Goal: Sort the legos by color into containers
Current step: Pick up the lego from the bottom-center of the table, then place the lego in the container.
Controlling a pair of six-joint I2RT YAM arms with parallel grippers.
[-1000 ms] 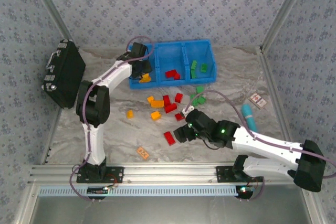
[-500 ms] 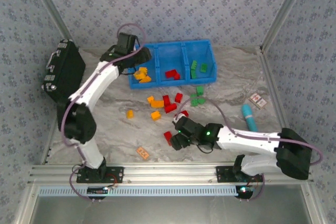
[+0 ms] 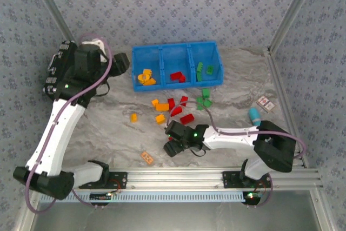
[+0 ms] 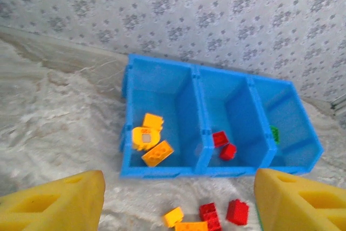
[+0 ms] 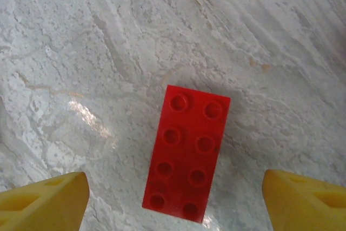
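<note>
The blue bin (image 3: 178, 52) stands at the back as three containers: orange legos (image 4: 148, 139) lie in the left one, red legos (image 4: 223, 144) in the middle, green legos (image 3: 204, 70) in the right. Loose orange, red and green legos (image 3: 175, 109) lie scattered in front of it. My left gripper (image 3: 121, 64) hangs open and empty, high and left of the bin; its yellow fingers (image 4: 54, 204) frame the bin from above. My right gripper (image 5: 175, 187) is open, low over a red eight-stud lego (image 5: 188, 152) that lies flat between the fingers without touching them.
A black hard case (image 3: 57, 71) leans at the left wall. A flat orange tag (image 3: 147, 157) lies near the front rail. A teal cylinder (image 3: 254, 115) and small cards (image 3: 265, 103) sit at the right. Metal frame posts bound the table.
My left gripper has lifted out of the bin's left compartment and swung back left, its jaws opening. My right gripper has moved left and nearer, over the red lego.
</note>
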